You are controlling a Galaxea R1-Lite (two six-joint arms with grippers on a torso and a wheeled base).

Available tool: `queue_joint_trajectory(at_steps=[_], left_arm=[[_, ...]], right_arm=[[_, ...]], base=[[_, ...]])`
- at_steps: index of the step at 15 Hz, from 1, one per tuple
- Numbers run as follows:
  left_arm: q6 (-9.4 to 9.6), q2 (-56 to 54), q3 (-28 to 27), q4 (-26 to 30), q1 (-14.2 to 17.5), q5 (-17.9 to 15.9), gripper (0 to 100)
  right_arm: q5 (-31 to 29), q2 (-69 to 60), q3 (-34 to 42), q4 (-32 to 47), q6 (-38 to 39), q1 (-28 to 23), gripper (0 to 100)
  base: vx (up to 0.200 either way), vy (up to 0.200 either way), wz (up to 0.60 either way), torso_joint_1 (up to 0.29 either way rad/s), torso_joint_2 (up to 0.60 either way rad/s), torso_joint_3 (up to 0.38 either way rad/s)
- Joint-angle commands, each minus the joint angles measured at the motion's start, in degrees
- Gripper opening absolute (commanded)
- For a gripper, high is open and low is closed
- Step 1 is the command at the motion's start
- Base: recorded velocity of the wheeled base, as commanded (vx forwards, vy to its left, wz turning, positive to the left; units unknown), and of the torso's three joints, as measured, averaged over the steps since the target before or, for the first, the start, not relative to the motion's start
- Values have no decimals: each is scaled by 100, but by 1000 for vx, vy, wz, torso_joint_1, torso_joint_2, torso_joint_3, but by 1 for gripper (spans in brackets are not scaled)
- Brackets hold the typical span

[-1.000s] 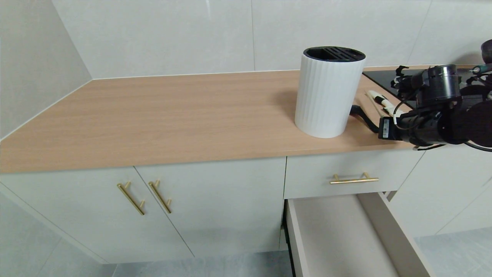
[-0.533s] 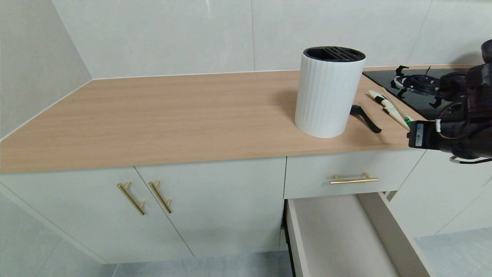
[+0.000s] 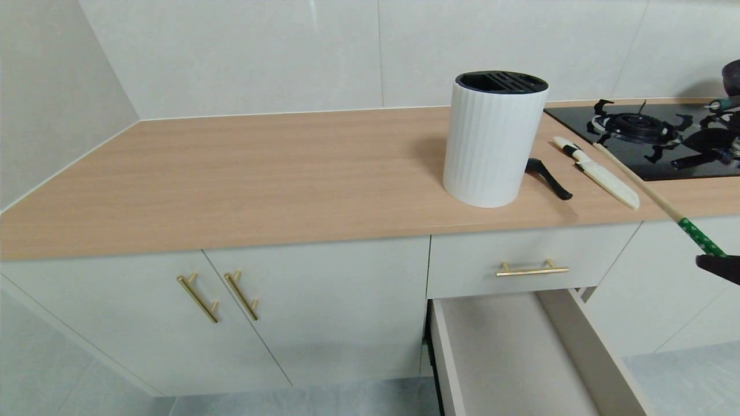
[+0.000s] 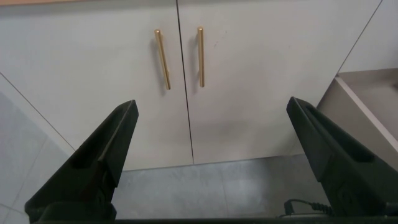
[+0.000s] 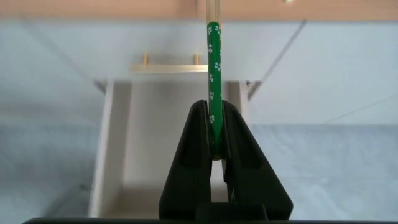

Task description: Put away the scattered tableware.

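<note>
Left gripper: black left gripper (image 4: 211, 109), fingers spread wide, nothing between them; it sits low in front of two pale cabinet doors (image 4: 249, 93) with brass bar handles (image 4: 200, 56).
Right gripper: black right gripper (image 5: 214, 134), fingers pinched on the green end of the chopstick; it is out in front of the counter edge, to the right of the open drawer.
Task item: long thin wooden chopstick (image 3: 647, 190); pale bare shaft; the held end is painted green with small white prints; it is tilted, rising from the gripper back over the counter; its far tip is near the middle of the hob's left edge; contact with the counter cannot be told.
Drawer: pale pulled-out drawer (image 3: 584, 346) below a shut drawer front with a brass handle (image 3: 532, 269).
Counter: wood-grain countertop (image 3: 260, 173).
Knife: white-bladed knife with cream and black handle (image 3: 601, 173), flat on the counter just beside the chopstick.
Black tool: curved black handle (image 3: 549, 179), lying between the knife and the holder, one end hidden behind the holder.
Holder: white ribbed cylindrical holder with black slotted top (image 3: 491, 144), upright.
Hob: black glass gas hob (image 3: 636, 127) at far right; grey tiled wall (image 3: 231, 52) behind.
</note>
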Motion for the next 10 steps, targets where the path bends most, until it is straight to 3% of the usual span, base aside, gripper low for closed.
queue_joint_trajectory(at_steps=[1, 5, 10], left_arm=[[-1, 9, 1, 0, 2, 0, 100], [-1, 9, 1, 0, 2, 0, 100], [-1, 9, 1, 0, 2, 0, 100]], right_arm=[[401, -670, -5, 933, -467, -1, 0], [981, -670, 66, 1873, -1021, 104, 0], [1130, 358, 558, 2058, -986, 1124, 0]], base=[[0, 0, 0, 0, 0, 0], [0, 0, 0, 0, 0, 0], [0, 0, 0, 0, 0, 0]])
